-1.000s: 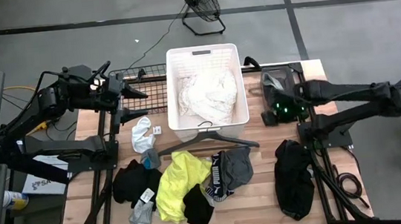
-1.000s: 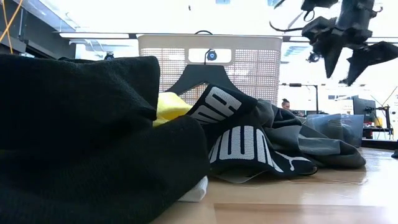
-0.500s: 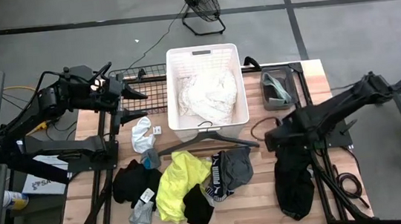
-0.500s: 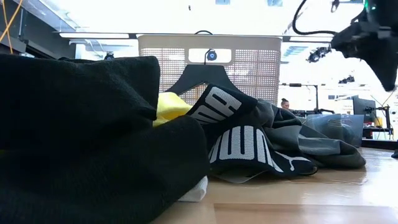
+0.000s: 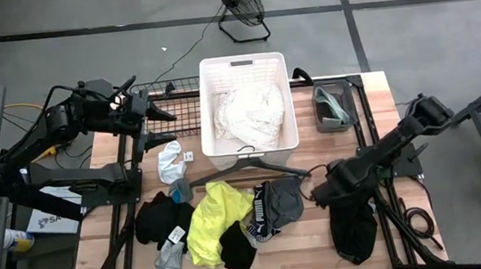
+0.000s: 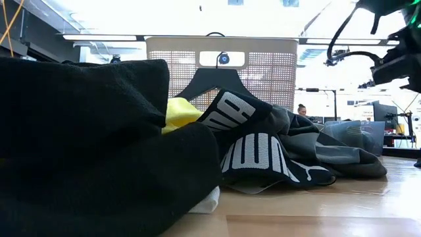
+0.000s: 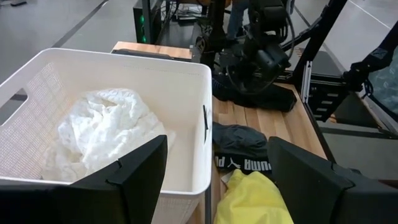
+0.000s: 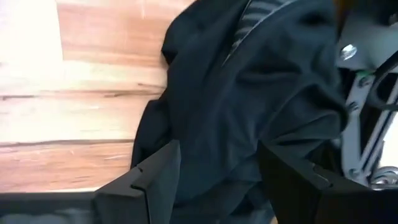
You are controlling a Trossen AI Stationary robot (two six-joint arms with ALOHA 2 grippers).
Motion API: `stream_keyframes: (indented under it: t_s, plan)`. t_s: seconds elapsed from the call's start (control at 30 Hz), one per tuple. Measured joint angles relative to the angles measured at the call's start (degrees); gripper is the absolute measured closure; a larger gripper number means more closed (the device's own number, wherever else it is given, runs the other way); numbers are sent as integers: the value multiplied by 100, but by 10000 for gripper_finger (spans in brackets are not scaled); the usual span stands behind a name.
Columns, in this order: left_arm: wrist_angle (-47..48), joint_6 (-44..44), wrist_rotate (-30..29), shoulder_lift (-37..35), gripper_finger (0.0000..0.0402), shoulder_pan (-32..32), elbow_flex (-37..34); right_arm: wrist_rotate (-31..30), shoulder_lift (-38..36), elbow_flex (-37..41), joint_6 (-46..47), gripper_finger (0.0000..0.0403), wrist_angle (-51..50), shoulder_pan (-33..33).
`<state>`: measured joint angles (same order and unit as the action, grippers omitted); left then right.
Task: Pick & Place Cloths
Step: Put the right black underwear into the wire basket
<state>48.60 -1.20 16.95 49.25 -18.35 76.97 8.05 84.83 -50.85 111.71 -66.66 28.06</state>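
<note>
Hovering above the right side of the table, my right gripper sits over the upper end of the black garment that lies along the table's right edge; my fingers are spread apart with nothing between them, the dark fabric filling the gap below. Bare wood shows between this garment and the central heap, where a grey and black piece, the neon yellow cloth and more black cloths crowd together near the front edge. The white lacy cloth lies inside the white basket at the table's far side, with the dark hanger just in front of it. My left gripper waits high, beyond the basket's left wall, fingers parted and holding nothing. A small white cloth lies left of the basket, touching a grey-blue cloth at the heap's edge.
</note>
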Motion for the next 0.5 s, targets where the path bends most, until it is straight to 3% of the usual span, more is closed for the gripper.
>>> stream_keyframes:
  t_s: [0.5]
  plan:
    - [242,12,-2,0,128,0,-2,-11,597,76,899,192,566,651]
